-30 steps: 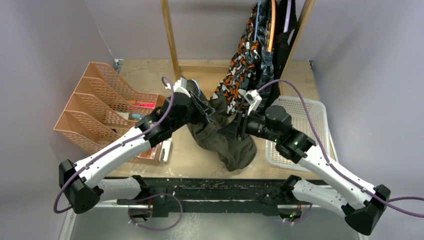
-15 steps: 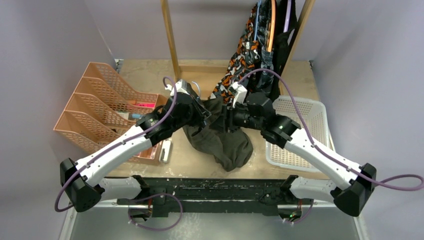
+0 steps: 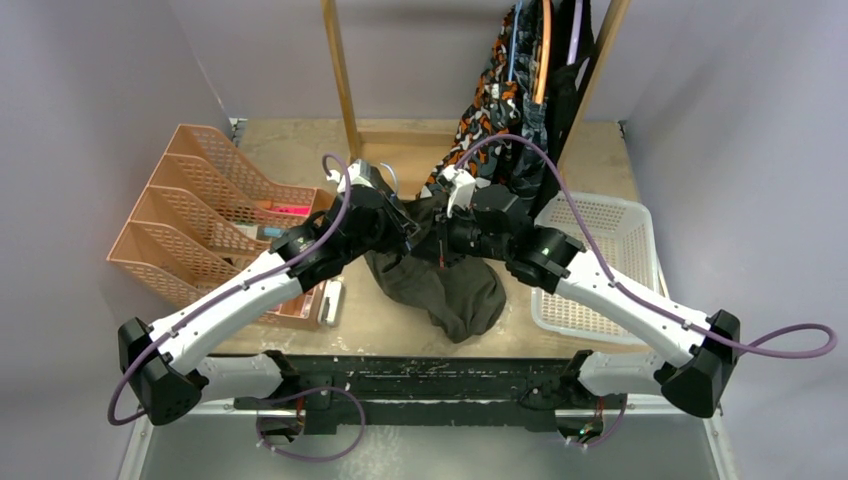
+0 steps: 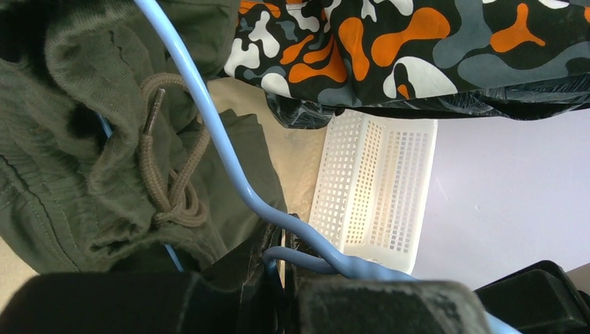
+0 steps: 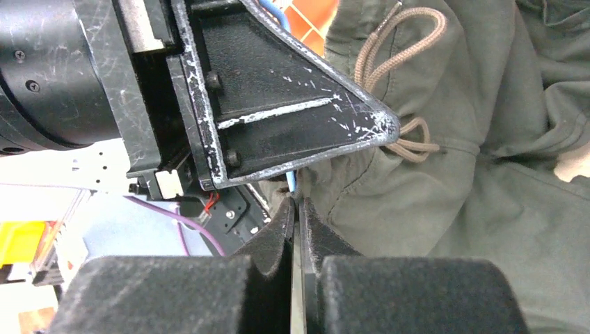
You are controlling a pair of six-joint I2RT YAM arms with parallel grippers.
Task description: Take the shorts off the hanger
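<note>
Shorts (image 3: 445,290), the olive pair, sag onto the desk (image 3: 290,150) centre, on the blue hanger (image 4: 209,132) pinched by the left claw (image 4: 282,268). Right claw (image 5: 298,212) has swung leftward, pressed together, perhaps nipping waistband, poised to strip them.

Orange file racks (image 3: 200,190) L; white mesh basket (image 3: 620,250) R; wood frame (image 3: 340,80) at rear.

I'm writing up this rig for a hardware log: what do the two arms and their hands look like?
Left arm and right arm: white shells on the long links, black joints and bases, a looping purple cable on each, and a small green light on each. Left hand and right hand: black, with wedge-shaped fingers.
</note>
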